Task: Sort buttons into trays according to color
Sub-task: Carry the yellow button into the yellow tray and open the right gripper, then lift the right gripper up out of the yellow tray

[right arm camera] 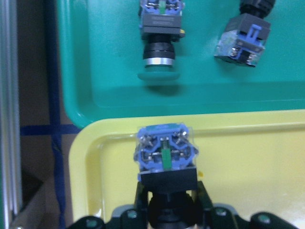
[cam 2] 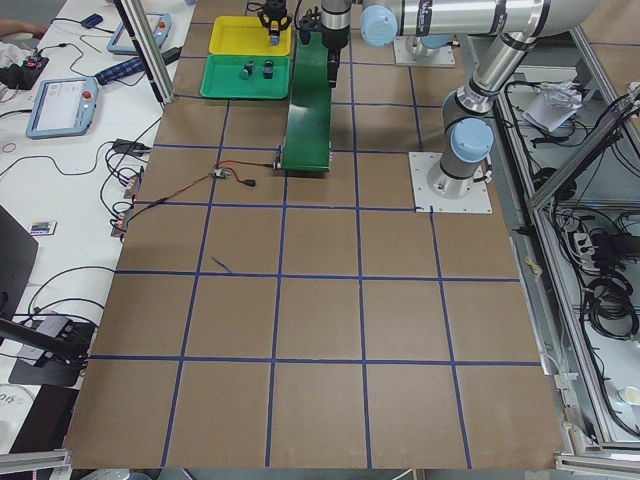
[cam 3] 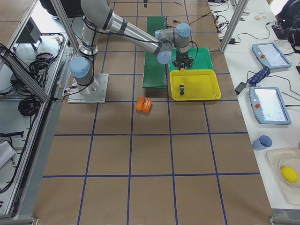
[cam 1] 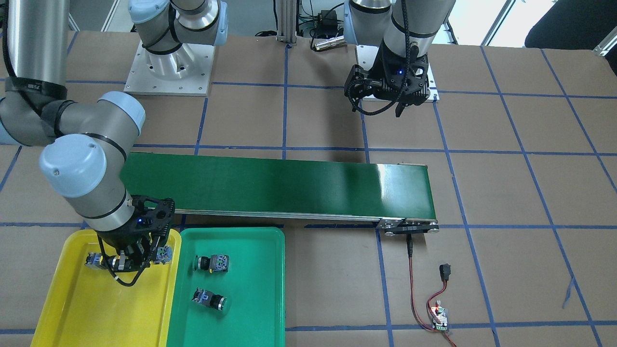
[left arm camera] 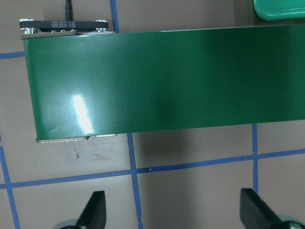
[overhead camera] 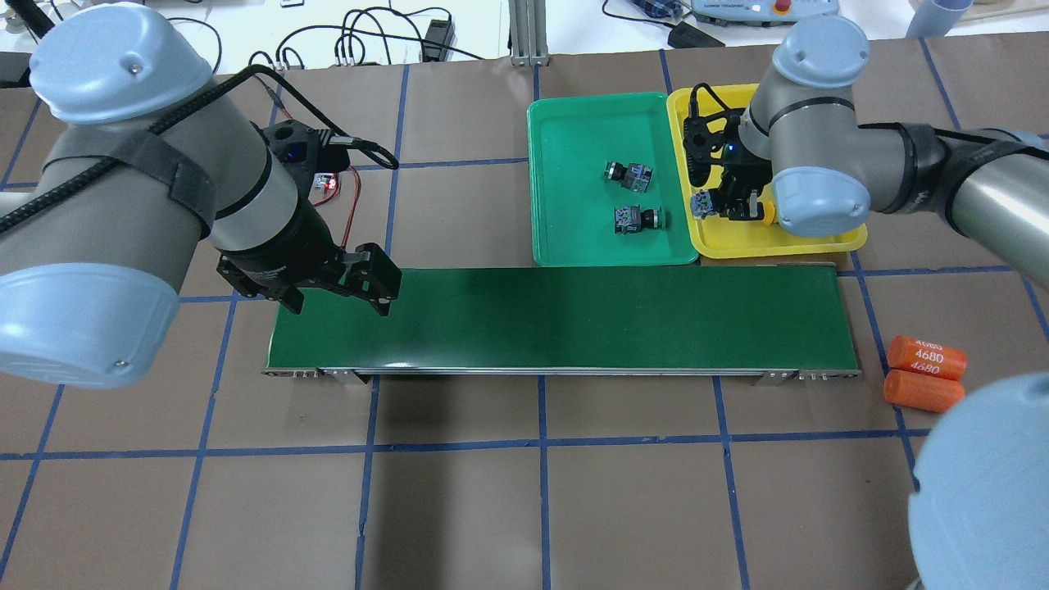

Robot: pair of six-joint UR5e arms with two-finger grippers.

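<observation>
The right claw [right arm camera: 169, 195] is closed on a button [right arm camera: 165, 155], gripping its neck over the corner of the yellow tray [right arm camera: 248, 157] beside the green tray [right arm camera: 95, 71], so a release here could send it rolling over the adjoining rims into the wrong tray.

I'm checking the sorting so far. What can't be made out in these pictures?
- Cap of the button in the right gripper: right wrist view, the gripper covers it.
- Second button in the yellow tray: overhead view, the right arm covers most of it.
- Left gripper: left wrist view, bottom edge cuts off all but its tips.
</observation>
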